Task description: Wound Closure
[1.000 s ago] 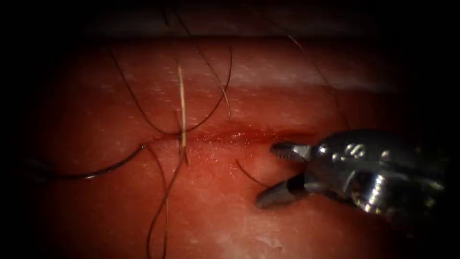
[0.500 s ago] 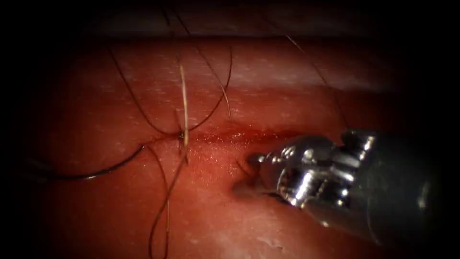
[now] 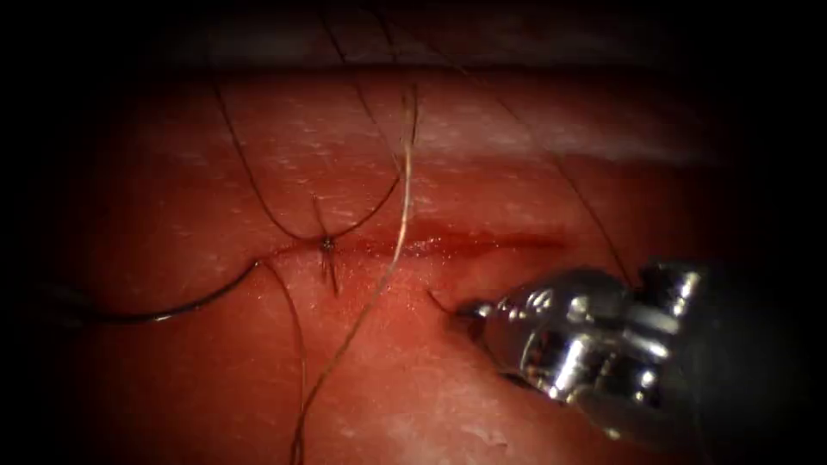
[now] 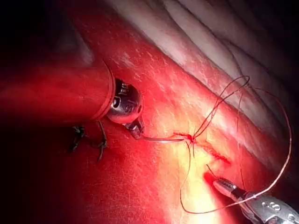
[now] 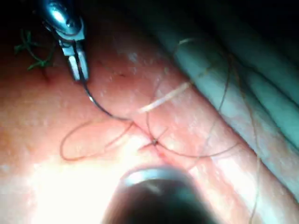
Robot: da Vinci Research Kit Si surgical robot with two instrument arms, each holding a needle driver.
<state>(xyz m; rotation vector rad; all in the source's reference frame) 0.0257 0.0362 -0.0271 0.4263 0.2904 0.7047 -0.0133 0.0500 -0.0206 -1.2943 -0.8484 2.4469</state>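
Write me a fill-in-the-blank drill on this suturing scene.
The left arm's tool holds the curved dark steel ____.
The right arm's tool has its jaws shut on the thin dark ____.
In the endoscope view the tied knot sits near the red cut's ____ end.
Missing: needle; thread; left.

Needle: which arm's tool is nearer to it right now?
Left. The left tool grips the needle near one end, out past the left end of the cut. The right tool is apart from it, below the cut's right part, shut on a short thread end.
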